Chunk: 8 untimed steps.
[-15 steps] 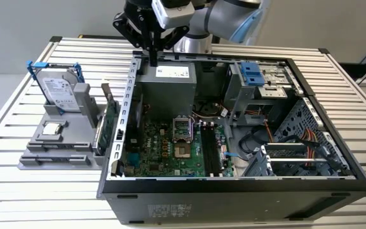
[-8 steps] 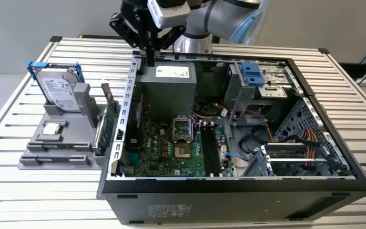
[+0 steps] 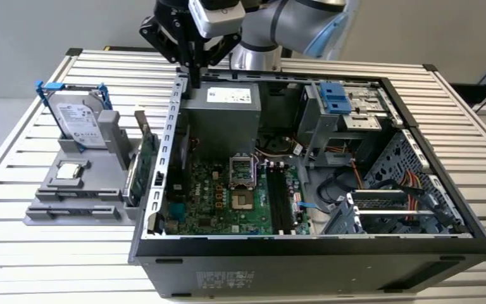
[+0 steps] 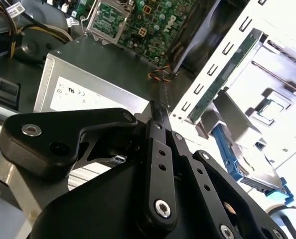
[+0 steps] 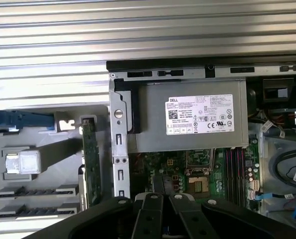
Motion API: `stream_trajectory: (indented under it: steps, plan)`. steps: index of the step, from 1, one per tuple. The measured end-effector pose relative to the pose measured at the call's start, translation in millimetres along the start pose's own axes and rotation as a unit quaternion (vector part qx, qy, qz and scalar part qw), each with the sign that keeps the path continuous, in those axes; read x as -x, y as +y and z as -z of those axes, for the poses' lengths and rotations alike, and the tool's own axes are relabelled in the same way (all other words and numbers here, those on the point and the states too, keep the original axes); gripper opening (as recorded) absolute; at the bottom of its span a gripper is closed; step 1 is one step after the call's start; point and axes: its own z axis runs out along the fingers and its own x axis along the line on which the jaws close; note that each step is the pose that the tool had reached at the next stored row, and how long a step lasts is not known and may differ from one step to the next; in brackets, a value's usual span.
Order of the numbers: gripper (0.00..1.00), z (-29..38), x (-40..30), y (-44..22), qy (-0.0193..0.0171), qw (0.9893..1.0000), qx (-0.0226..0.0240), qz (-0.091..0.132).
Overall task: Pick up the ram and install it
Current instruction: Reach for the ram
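Where the ram is I cannot tell: it may stand in one of the long dark slots (image 3: 275, 196) on the motherboard (image 3: 218, 190), or be pinched in the tool (image 3: 194, 81), but neither can be made out. Those slots run near to far, toward the exterior view's right of the processor socket (image 3: 241, 183). The motherboard lies flat in the open computer case (image 3: 311, 244), with the grey power supply (image 3: 222, 104) at its far end. The tool hangs high over the case's far corner on the exterior view's left, just above the rim beside the power supply and touching nothing. In both wrist views its black fingers (image 4: 160, 149) are drawn together at the tips. Just beside the case, on the exterior view's left, a grey holder (image 3: 74, 215) sits on the slatted tabletop (image 3: 57, 266). It carries a green card (image 3: 146, 166) standing on edge against the case wall, a hard drive (image 3: 81, 123) upright in a blue frame at its far end, and a small square chip (image 3: 71, 170) in front of the drive.
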Motion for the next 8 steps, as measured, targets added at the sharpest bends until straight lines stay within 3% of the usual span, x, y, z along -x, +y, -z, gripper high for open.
stream_trajectory:
  steps: [8]
  plan:
    - [0.00, 0.2, -6.3, -0.5, 0.0000, 1.0000, 0.0000, 0.000]
